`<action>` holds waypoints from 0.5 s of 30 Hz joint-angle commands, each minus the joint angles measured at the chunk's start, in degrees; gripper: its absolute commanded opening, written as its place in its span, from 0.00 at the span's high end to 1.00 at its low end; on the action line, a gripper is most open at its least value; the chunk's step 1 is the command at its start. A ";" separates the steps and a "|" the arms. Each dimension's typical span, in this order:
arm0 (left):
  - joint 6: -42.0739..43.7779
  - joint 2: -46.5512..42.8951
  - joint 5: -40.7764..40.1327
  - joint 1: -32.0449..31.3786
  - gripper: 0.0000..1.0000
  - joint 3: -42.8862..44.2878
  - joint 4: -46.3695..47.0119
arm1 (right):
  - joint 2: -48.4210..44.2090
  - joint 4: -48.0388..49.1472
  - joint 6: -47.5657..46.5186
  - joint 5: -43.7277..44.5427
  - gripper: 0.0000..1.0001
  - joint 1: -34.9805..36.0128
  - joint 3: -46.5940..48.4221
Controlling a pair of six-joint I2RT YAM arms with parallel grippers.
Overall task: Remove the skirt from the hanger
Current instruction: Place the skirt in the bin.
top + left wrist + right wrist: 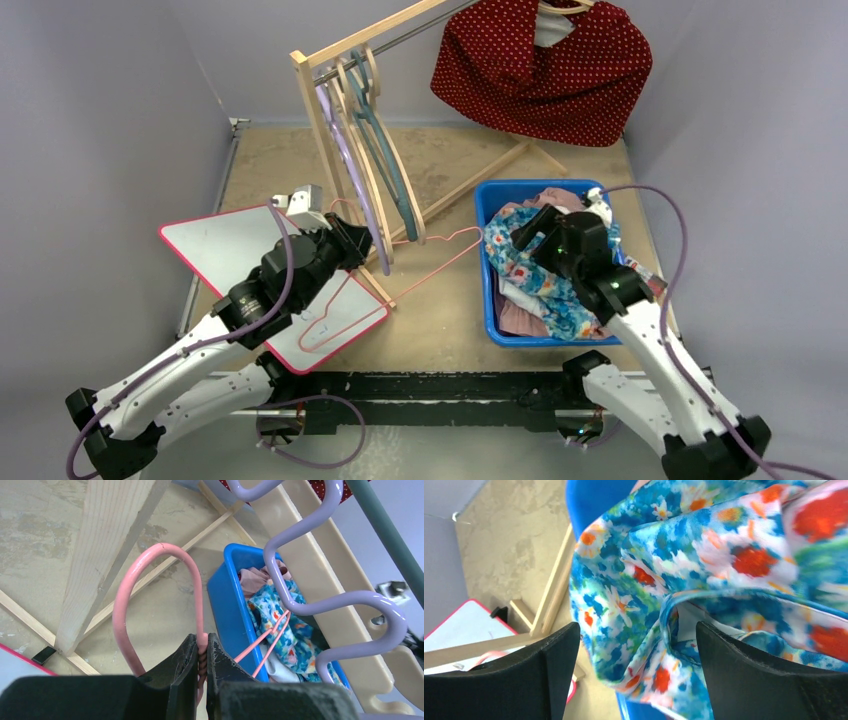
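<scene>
The left claw [201, 647] pinches the pink hanger [124, 595] below its hook. The right claw [636, 650] is spread over the floral skirt [724, 565] in the blue bin [540, 340].

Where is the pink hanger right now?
The pink hanger lies left of centre in the top view. Its hook is pinched in the left gripper beside the wooden rack, and its far end reaches the blue bin.

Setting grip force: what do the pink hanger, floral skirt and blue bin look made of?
Pink hanger: probably coated wire, a thin rod with a smooth, slightly glossy bend.
Floral skirt: soft, thin printed fabric, matte and loosely folded.
Blue bin: likely rigid plastic, with smooth, uniform walls and a slight sheen.
</scene>
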 commanded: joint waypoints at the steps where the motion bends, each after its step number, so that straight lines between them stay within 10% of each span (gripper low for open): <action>1: 0.91 -1.04 -0.60 0.15 1.00 1.32 1.89 | -6.60 -14.75 -2.42 3.08 0.12 -0.25 5.84; 15: 1.17 0.71 0.59 0.15 1.00 1.73 3.02 | -11.20 -37.71 13.52 1.84 0.12 -0.21 9.58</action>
